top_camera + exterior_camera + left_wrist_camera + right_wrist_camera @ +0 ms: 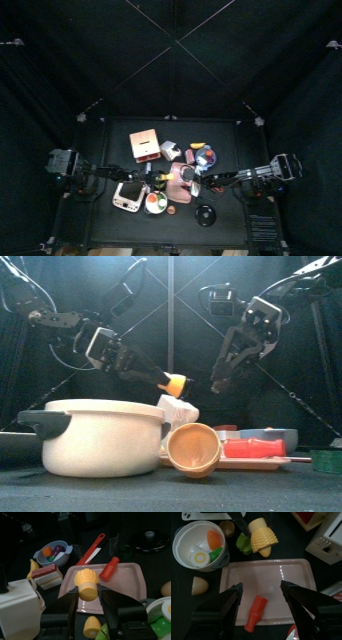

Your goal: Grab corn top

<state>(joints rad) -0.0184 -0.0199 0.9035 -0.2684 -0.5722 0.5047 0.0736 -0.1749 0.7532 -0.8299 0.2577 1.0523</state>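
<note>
Corn [88, 585] bumpy glossy plastic; pink tray [298, 569] smooth plastic; pot [107, 436] glossy cream.

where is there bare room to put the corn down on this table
The pink tray is the clearest patch: only a red piece lies near one edge, the rest is bare. Beside it is crowded: a bowl of food and a toaster. The left claw holds the corn above the tray.

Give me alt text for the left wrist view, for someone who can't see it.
The left end effector grips a piece of yellow corn above a pink tray holding a red bottle-shaped piece. Beyond lie a red-handled knife, a bowl of toy food and a white toaster.
</note>
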